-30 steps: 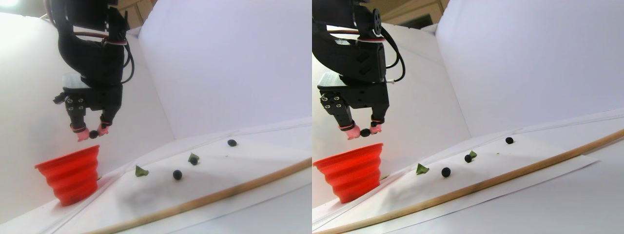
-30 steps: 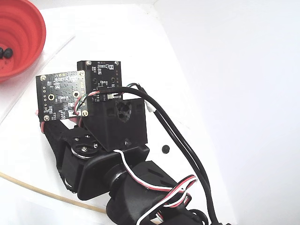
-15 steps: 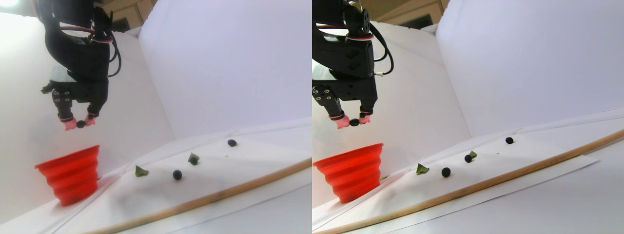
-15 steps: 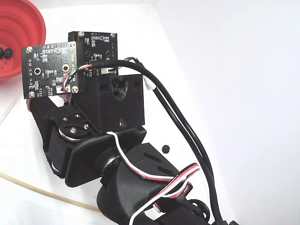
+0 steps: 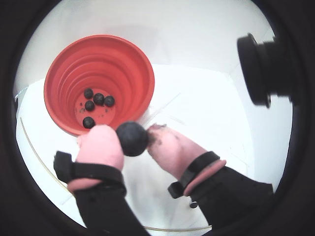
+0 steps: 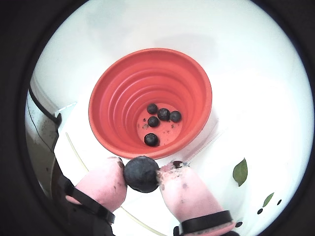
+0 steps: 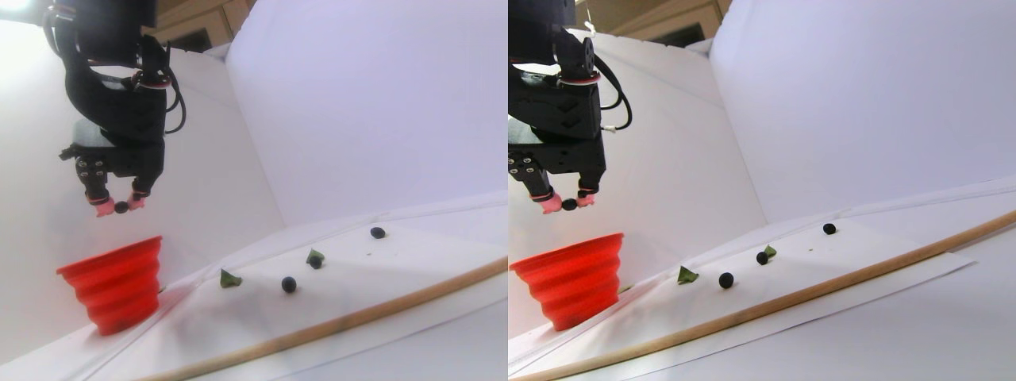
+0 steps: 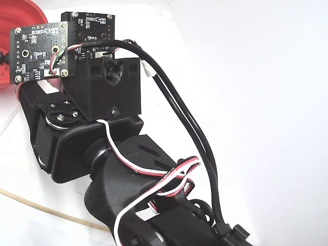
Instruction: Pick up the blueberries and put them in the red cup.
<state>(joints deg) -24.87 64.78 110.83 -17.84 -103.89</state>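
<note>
My gripper (image 5: 132, 140) is shut on one dark blueberry (image 6: 141, 173), pinched between its pink fingertips (image 5: 101, 147). In the stereo pair view the gripper (image 7: 121, 207) hangs a little above the mouth of the red cup (image 7: 115, 286). Both wrist views look down into the ribbed red cup (image 6: 118, 98), where several blueberries (image 6: 162, 115) lie on the bottom. The held berry shows just at the cup's near rim (image 5: 142, 78). Loose blueberries (image 7: 289, 284) lie on the white sheet to the right of the cup. In the fixed view the arm hides the gripper.
Two green leaves (image 7: 230, 279) lie among the loose berries, also seen in a wrist view as leaves (image 6: 240, 172). A thin wooden stick (image 7: 333, 325) runs along the sheet's front edge. White walls (image 7: 357, 103) close off the back. The arm (image 8: 102, 154) fills the fixed view.
The arm has carried the blueberry to the left and somewhat higher, from beside the cup's right rim to above its opening. The gripper stays shut on the berry.
</note>
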